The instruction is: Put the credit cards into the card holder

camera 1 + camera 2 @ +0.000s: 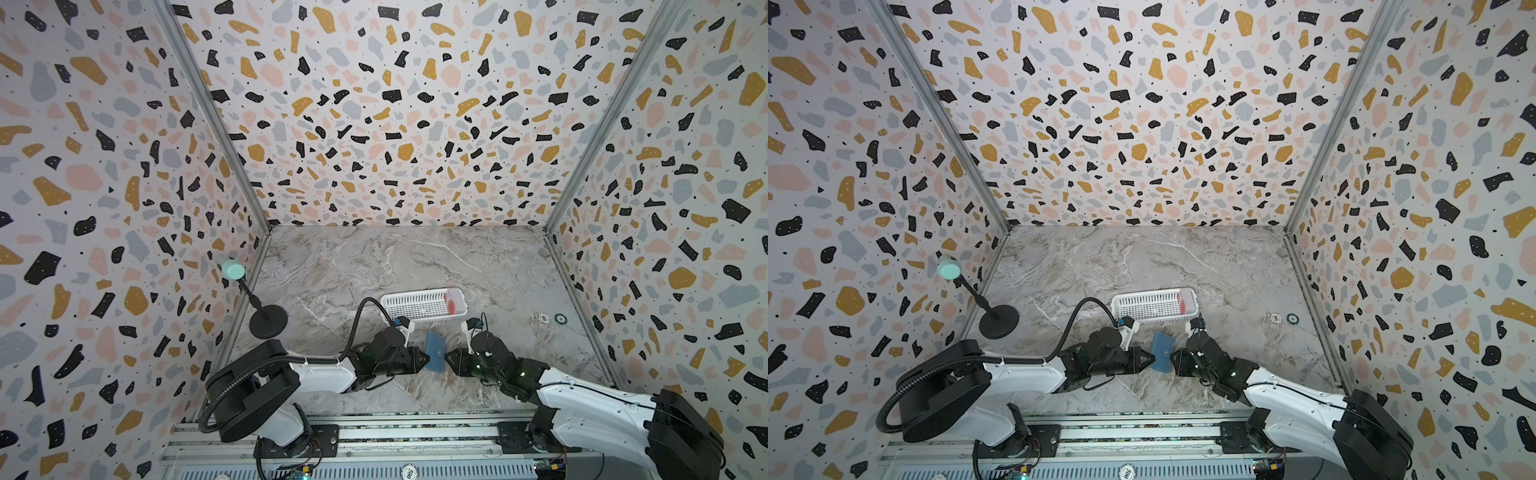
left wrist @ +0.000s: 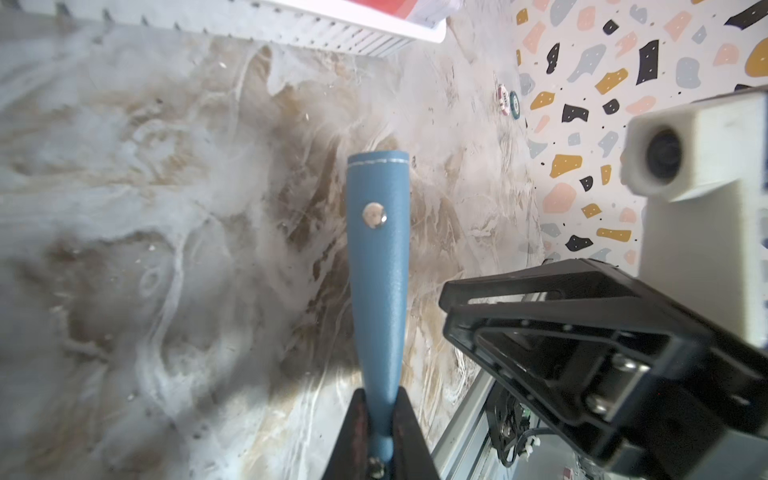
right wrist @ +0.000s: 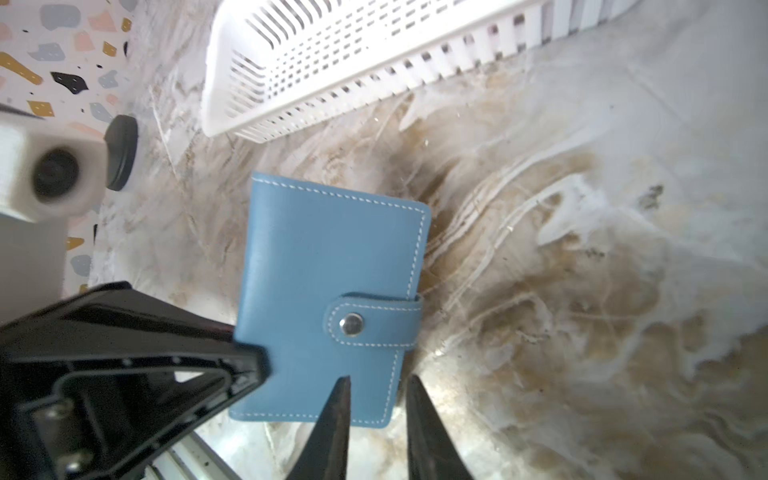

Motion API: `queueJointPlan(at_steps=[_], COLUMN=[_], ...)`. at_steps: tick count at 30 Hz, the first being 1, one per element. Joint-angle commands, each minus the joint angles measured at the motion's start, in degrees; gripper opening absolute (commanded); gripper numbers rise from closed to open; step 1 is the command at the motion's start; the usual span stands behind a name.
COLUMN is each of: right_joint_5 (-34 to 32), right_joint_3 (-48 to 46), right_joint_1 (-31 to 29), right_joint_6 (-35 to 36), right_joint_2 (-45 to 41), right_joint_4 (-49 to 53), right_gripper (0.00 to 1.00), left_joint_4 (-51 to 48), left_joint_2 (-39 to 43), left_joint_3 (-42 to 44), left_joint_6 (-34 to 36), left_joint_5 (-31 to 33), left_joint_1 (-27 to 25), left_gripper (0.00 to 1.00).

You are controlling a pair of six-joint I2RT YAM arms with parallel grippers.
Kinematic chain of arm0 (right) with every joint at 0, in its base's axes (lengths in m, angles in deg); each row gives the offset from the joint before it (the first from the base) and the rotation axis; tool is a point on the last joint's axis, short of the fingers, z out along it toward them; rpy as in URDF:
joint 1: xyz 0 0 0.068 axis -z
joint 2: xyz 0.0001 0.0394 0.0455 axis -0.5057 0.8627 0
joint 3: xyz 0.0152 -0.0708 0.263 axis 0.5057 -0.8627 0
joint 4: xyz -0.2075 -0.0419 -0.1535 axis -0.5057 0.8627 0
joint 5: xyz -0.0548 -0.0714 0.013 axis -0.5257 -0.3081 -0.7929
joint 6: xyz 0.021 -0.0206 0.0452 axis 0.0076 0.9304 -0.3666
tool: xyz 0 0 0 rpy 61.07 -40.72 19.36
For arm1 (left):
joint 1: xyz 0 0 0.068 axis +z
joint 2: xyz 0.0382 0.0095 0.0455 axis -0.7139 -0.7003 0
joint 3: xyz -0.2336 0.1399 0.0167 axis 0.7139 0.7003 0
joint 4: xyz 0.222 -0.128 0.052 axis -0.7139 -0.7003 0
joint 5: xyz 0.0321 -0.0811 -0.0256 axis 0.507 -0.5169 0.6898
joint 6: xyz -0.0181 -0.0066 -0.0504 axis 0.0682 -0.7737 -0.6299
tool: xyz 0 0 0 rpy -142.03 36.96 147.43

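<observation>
Slate-blue and snapped shut, the holder (image 1: 435,348) runs 12 to 6 in a top view, the left gripper (image 2: 380,395) clamped on its 9 o'clock edge, the right gripper (image 3: 378,379) at its 3 o'clock tab (image 3: 365,324), jaws narrowly parted and empty; cards (image 1: 451,302) lie in the basket (image 1: 411,306) at 1 o'clock.

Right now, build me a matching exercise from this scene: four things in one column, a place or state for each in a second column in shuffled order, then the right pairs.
Column one:
1. card holder
2. left gripper
3. credit cards
4. right gripper

Column two:
A. lying in the white basket
B. jaws apart, near the holder's snap-tab edge
C. snapped closed
D. clamped on the holder's edge

Pairs: 1-C, 2-D, 3-A, 4-B
</observation>
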Motion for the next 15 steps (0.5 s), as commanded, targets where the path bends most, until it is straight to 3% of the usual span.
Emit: queueJointPlan(at_steps=[1, 15], right_joint_5=[-1.8, -3.4], right_joint_3=[4.1, 9.2], right_joint_1=[-0.9, -3.1], right_joint_6=[1.1, 2.6], right_joint_2=[-0.1, 9.9], right_joint_4=[6.1, 6.5], right_gripper=[0.27, 0.30], left_joint_4=[-0.1, -2.7], left_joint_2=[1.7, 3.0], left_joint_3=[-1.4, -2.7], left_joint_6=[-1.3, -1.5], left_joint_5=[5.3, 8.3], left_joint_1=[-2.1, -4.7], left_gripper=[0.00, 0.00])
